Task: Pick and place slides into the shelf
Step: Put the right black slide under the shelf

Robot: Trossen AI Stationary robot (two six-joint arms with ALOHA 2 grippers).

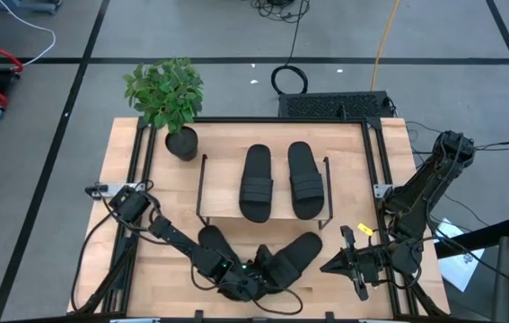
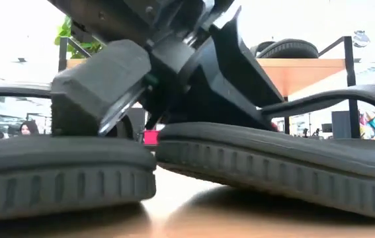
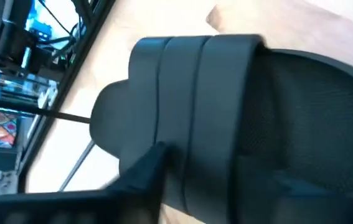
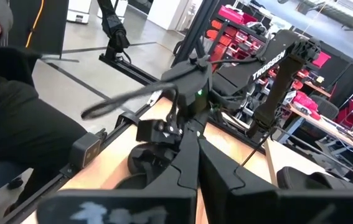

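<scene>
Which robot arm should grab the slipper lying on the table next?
The left one, probably. Its claw is already down at the angled slide in front of the shelf, reaching its strap. The right claw waits beside the heel, holding nothing.

The word "TROSSEN" is written in white letters on the dark robot arm [image 4: 274, 65]. It shows in the right wrist view. No other words or numbers can be read.
</scene>
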